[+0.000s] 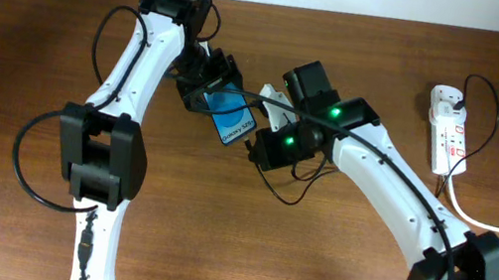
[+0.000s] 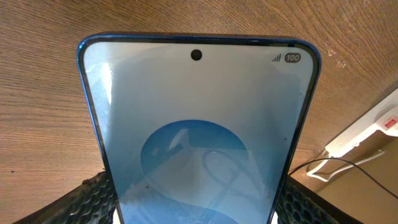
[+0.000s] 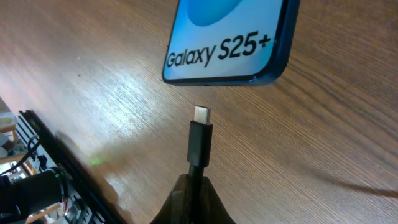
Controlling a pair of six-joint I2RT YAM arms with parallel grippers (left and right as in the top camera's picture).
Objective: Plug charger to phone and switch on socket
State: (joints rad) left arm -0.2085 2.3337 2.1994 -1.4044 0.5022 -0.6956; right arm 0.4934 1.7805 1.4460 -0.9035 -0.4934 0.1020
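While the phone (image 2: 196, 124) is clamped in the wide-set left gripper (image 1: 202, 86) | charger (image 3: 200, 140) pinched in closed right gripper (image 3: 194, 198) | its tip just ahead, clear of phone.

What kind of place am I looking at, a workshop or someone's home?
Probably a robotics lab or test bench, not a home: white robot arms over a wooden table, the left claw gripping a phone, the right claw holding a charger before it, a power strip nearby.
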